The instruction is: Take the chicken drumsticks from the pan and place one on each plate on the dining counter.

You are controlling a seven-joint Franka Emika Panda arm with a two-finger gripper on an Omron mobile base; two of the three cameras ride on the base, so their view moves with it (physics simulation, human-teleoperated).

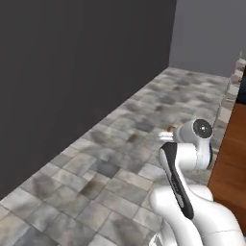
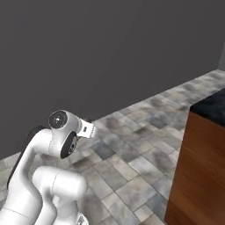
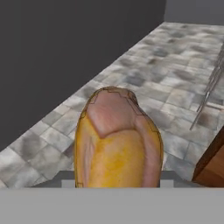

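No brand, label or writing can be read on anything in view. In the hand view a golden-orange chicken drumstick (image 3: 117,140) is seen very close, rising from between the gripper's jaws at the bottom edge, with a pinkish patch on its upper part; the fingers are clenched on it, though the tips themselves are hidden behind the meat. In the left base view a small brownish bit of the drumstick (image 1: 170,129) is glimpsed just beyond the gripper (image 1: 166,136), which is held out from the folded white arm (image 1: 185,158) above the floor. In the right base view the gripper (image 2: 89,128) is seen only as a small white piece beside the arm's round joint, and its load cannot be made out there.

A grey stone-tiled floor (image 1: 120,144) is spread beneath the arm, bounded by a dark grey wall (image 2: 110,52). The dining counter (image 2: 200,167), with its black stone top and reddish-brown wood front, is seen to the robot's right, apart from the gripper. Thin metal legs (image 3: 210,87), of a stool perhaps, are seen at the right edge of the hand view, beside the counter's wood corner.
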